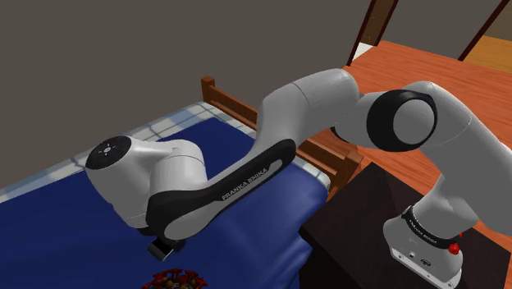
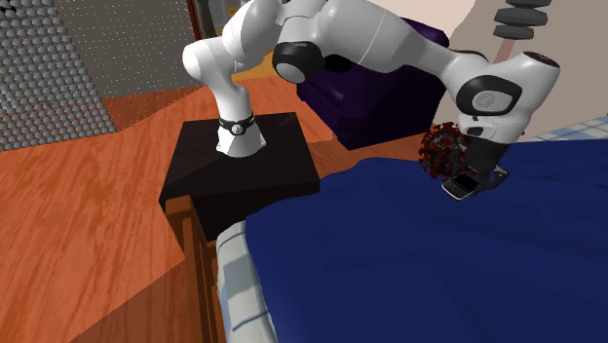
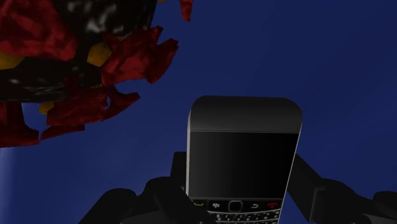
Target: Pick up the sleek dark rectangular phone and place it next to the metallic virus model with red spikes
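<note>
Black gripper (image 3: 242,176) is clasping a dark keypad phone (image 3: 243,149), holding it just beside, apparently not touching, the red-spiked virus model (image 3: 70,57).

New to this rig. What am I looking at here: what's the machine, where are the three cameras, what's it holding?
These are simulator renders of one white robot arm on a dark box stand beside a bed with a blue cover. The shoulder view looks from beside the stand; the second exterior view faces the arm from over the bed; the wrist view rides on the hand. The hand's two black fingers clasp a dark phone, close beside a dark virus model with red spikes on the cover.
</note>
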